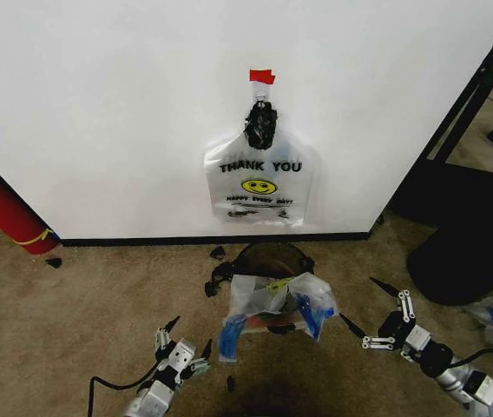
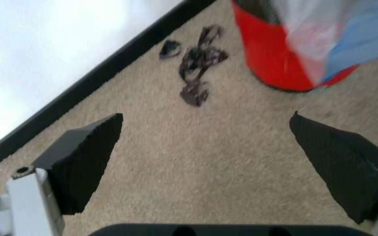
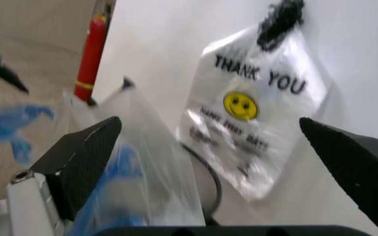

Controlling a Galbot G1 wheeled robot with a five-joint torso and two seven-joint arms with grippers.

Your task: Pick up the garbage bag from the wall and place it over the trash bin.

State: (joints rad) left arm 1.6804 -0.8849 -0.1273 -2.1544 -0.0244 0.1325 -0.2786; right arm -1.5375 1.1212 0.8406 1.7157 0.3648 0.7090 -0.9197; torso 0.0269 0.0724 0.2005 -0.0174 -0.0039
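1. Thin whitish plastic makes up the garbage bag [image 1: 264,297], which is seen bunched on the near rim of the trash bin [image 1: 268,250], just ahead of and between the left pincer [image 1: 191,334] and the right pincer [image 1: 358,300]. Its blue strips hang down the side facing the pincers.
2. Both pincers are held wide, with nothing between their fingers, well above the carpet [image 1: 99,304]; the bag is touched by neither.
3. The bag appears only loosely draped, so it is judged that it could slide off the rim if it is brushed or tugged from one side.
4. The bin looks small and light; it could be tipped or pushed towards the wall [image 1: 99,104] beyond the pincers if it is nudged.
5. The film could be snagged or torn by the pointed fingertips.
6. A second printed bag [image 1: 259,182], without blue strips, hangs on the wall above and beyond the bin, under a piece of red tape [image 1: 261,76]; it could be mistaken for the task's bag.
7. Counted: two pincers, two printed bags, one bin, one piece of red tape, one red cylinder [image 1: 3,213] far out to the left pincer's outer side, and at least four black scraps [image 1: 213,287] on the carpet.
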